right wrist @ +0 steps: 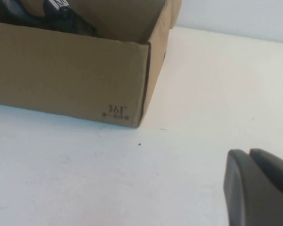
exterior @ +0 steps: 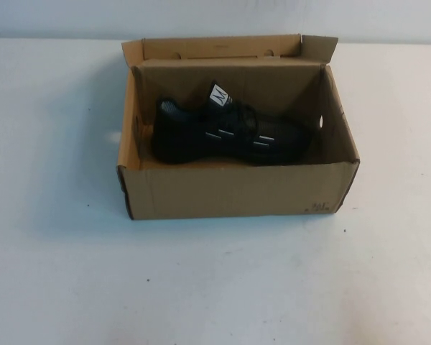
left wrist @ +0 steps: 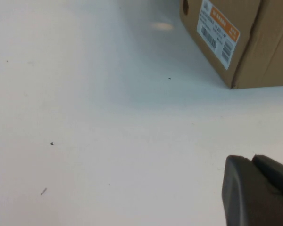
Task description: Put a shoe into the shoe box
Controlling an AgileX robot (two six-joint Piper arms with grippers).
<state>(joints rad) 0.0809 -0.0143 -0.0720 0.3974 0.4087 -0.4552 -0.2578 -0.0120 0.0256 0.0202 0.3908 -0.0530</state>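
Observation:
The black sneaker (exterior: 226, 133) with white dash marks and a white tongue label lies on its side inside the open brown shoe box (exterior: 233, 190), toe toward the right. The flap lid stands open at the back. Neither gripper shows clearly in the high view. In the left wrist view my left gripper (left wrist: 252, 159) is shut and empty, low over the table, apart from the box corner (left wrist: 247, 52). In the right wrist view my right gripper (right wrist: 249, 153) is shut and empty, apart from the box (right wrist: 70, 70); a bit of the shoe (right wrist: 61, 16) shows over the box wall.
The white table (exterior: 215, 280) stretches round the box on every side. A white and orange barcode label (left wrist: 218, 29) is on the box's left end wall. A wall runs behind the table's far edge.

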